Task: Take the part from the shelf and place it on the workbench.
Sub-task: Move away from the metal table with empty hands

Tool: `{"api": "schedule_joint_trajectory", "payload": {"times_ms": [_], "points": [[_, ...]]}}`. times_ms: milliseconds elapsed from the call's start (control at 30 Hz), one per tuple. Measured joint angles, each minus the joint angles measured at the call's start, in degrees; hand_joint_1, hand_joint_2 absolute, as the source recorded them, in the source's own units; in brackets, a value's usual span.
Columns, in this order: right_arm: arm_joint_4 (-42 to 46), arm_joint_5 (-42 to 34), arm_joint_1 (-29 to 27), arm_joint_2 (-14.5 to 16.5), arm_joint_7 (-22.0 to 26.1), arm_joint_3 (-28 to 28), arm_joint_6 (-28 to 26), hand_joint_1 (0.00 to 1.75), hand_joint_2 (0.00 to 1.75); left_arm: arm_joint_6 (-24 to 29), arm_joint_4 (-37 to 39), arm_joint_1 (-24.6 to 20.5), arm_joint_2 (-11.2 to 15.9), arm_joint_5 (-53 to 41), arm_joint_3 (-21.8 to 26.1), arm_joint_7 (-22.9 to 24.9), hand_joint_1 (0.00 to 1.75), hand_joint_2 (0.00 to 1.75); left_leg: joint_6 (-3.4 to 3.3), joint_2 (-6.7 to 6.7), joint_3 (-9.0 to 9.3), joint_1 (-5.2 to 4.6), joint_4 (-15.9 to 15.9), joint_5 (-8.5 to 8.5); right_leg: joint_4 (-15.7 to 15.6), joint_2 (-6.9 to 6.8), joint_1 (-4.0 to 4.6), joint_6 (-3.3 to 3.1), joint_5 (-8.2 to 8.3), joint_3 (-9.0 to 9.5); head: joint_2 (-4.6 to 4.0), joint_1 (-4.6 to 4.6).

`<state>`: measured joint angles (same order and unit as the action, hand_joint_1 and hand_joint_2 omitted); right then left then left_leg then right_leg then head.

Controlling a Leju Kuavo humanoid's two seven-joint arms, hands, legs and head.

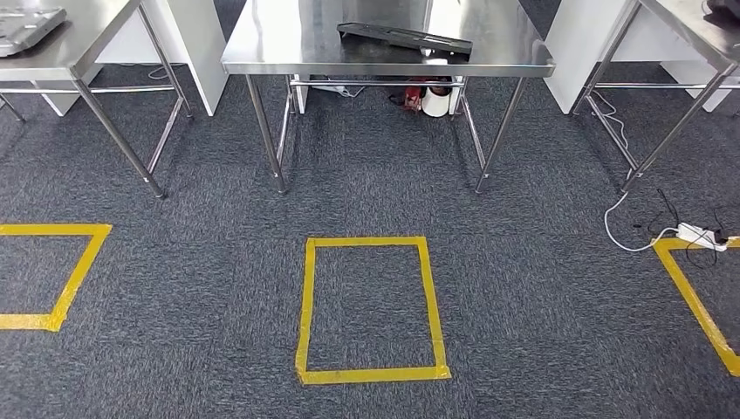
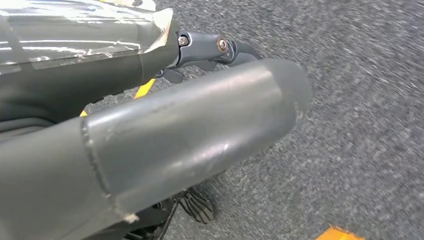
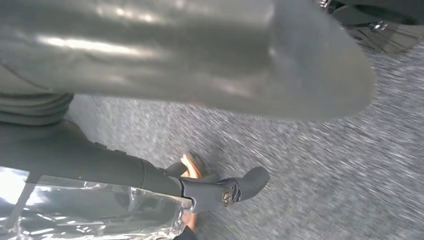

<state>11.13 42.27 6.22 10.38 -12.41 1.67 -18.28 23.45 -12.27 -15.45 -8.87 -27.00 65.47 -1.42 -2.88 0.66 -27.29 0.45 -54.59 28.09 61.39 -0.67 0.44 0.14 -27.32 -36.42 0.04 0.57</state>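
Steel workbench (image 1: 262, 54) stands far centre, a dark flat part (image 1: 406, 37) lying on it. Left hand (image 2: 200, 50): fingers apart, holding nothing. Right hand (image 3: 220, 192): probably likewise, though blurred; cannot tell. Risk: feet catching the right-side floor cable (image 1: 624, 229).

Glossy steel workbench (image 1: 288, 44), matt black part (image 1: 403, 37), rough grey carpet (image 1: 366, 175)

Ahead of you the steel workbench (image 1: 288, 54) stands on grey carpet (image 1: 524, 305) and bears a long black part (image 1: 403, 37), with a yellow tape rectangle (image 1: 371, 310) marked on the floor before it.
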Motion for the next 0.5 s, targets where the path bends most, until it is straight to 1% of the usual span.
{"api": "schedule_joint_trajectory", "payload": {"times_ms": [33, 67, 100, 133, 167, 200, 233, 267, 300, 333, 367, 400, 433, 467, 500], "points": [[0.0, -0.26, -0.01, -0.04, 0.05, 0.0, -0.06, 0.0, 0.0, -0.1, 0.0, -0.12, 0.0, -0.13, 0.05, -0.01, 0.0, 0.0, -0.12, 0.01, -1.03, -0.04, -0.01, -0.84, 3.44, 0.14, -0.16, -0.09, -2.76, -1.02, 0.0, -0.15], [0.0, -0.49, -0.03, -0.1, 0.1, 0.0, -0.12, 0.0, 0.0, -0.15, 0.01, -0.26, 0.0, -0.28, 0.08, 0.01, 0.0, 0.0, -0.08, 0.08, -2.13, -0.05, -0.04, -1.71, 7.05, 0.19, -0.36, 0.06, -4.74, -1.76, 0.0, -0.28], [0.0, -0.6, -0.04, -0.16, 0.14, 0.0, -0.15, 0.0, 0.0, -0.14, 0.01, -0.39, -0.02, -0.39, 0.09, 0.05, 0.0, 0.0, 0.05, 0.14, -3.27, -0.04, -0.11, -2.58, 9.86, 0.22, -0.55, 0.53, -5.39, -1.91, 0.0, -0.31], [0.0, -0.66, -0.07, -0.22, 0.17, 0.0, -0.17, 0.0, 0.0, -0.12, 0.01, -0.5, -0.04, -0.45, 0.1, 0.09, 0.0, 0.0, 0.22, 0.23, -4.38, -0.01, -0.21, -3.44, 11.25, 0.24, -0.78, 1.26, -4.75, -1.37, 0.0, -0.31], [0.0, -0.69, -0.09, -0.27, 0.19, 0.0, -0.19, 0.0, 0.0, -0.1, 0.01, -0.57, -0.08, -0.48, 0.1, 0.14, 0.0, 0.0, 0.42, 0.33, -5.5, 0.06, -0.4, -4.26, 10.77, 0.24, -1.01, 2.08, -3.23, 0.03, 0.0, -0.31], [0.0, -0.71, -0.1, -0.32, 0.2, -0.01, -0.2, 0.0, 0.0, -0.09, 0.02, -0.62, -0.13, -0.48, 0.1, 0.19, 0.0, 0.0, 0.69, 0.39, -6.62, 0.13, -0.71, -5.01, 8.22, 0.24, -1.28, 2.77, -1.65, 2.5, 0.0, -0.32], [0.0, -0.72, -0.06, -0.36, 0.22, -0.01, -0.22, 0.0, 0.0, -0.07, 0.02, -0.68, -0.15, -0.49, 0.11, 0.24, 0.0, 0.0, 1.04, 0.43, -7.63, 0.17, -1.09, -5.69, 4.07, 0.27, -1.46, 3.08, -1.31, 5.7, 0.0, -0.32], [0.01, -0.8, -0.01, -0.38, 0.3, -0.01, -0.32, 0.0, 0.0, -0.08, 0.03, -0.77, -0.17, -0.55, 0.12, 0.29, 0.0, 0.0, 1.42, 0.41, -8.48, 0.18, -1.47, -6.29, -0.45, 0.33, -1.34, 2.88, -1.85, 8.69, 0.0, -0.32], [0.01, -0.97, 0.0, -0.39, 0.42, -0.02, -0.48, 0.0, 0.0, -0.16, 0.03, -0.88, -0.2, -0.73, 0.12, 0.33, 0.0, 0.0, 1.84, 0.42, -8.97, 0.17, -1.67, -6.86, -3.98, 0.38, -1.16, 2.43, -2.79, 10.76, 0.0, -0.27], [0.01, -1.3, -0.02, -0.39, 0.62, -0.05, -0.72, 0.0, 0.0, -0.28, 0.03, -1.04, -0.22, -0.95, 0.12, 0.36, 0.0, 0.0, 2.19, 0.43, -9.18, 0.15, -1.73, -7.39, -6.01, 0.42, -0.88, 1.85, -3.78, 11.7, 0.0, -0.25], [0.01, -1.7, -0.12, -0.41, 0.87, -0.14, -1.02, 0.0, 0.0, -0.4, 0.04, -1.22, -0.27, -1.27, 0.09, 0.44, 0.0, 0.0, 2.49, 0.44, -9.21, 0.19, -1.67, -7.92, -6.54, 0.41, -0.63, 1.3, -3.85, 11.59, 0.0, -0.19], [-0.02, -2.17, -0.26, -0.42, 1.18, -0.31, -1.34, 0.0, 0.0, -0.45, 0.05, -1.43, -0.35, -1.58, 0.06, 0.52, 0.0, 0.0, 2.78, 0.44, -9.33, 0.32, -1.65, -8.25, -6.31, 0.32, -0.85, 0.77, -3.42, 11.06, 0.0, -0.15], [-0.03, -2.63, -0.36, -0.44, 1.52, -0.53, -1.68, 0.0, 0.0, -0.35, 0.07, -1.65, -0.46, -1.83, -0.04, 0.6, 0.0, 0.0, 3.0, 0.34, -9.7, 0.47, -2.19, -7.43, -6.2, 0.2, -0.99, 0.17, -2.85, 10.55, 0.0, -0.11], [-0.05, -2.97, -0.48, -0.47, 1.8, -0.81, -1.94, 0.0, 0.0, -0.18, 0.08, -1.89, -0.63, -2.06, -0.17, 0.64, 0.0, 0.0, 3.23, 0.22, -10.29, 0.61, -3.73, -5.33, -6.17, 0.07, -1.11, -0.48, -2.14, 9.87, 0.0, 0.0], [-0.07, -3.23, -0.55, -0.5, 2.04, -1.09, -2.14, 0.0, 0.0, -0.01, 0.09, -2.17, -0.84, -2.18, -0.31, 0.59, 0.0, 0.0, 3.44, 0.05, -11.15, 0.72, -6.58, -2.17, -6.16, -0.04, -1.17, -1.04, -1.3, 9.04, 0.0, 0.1]]}}
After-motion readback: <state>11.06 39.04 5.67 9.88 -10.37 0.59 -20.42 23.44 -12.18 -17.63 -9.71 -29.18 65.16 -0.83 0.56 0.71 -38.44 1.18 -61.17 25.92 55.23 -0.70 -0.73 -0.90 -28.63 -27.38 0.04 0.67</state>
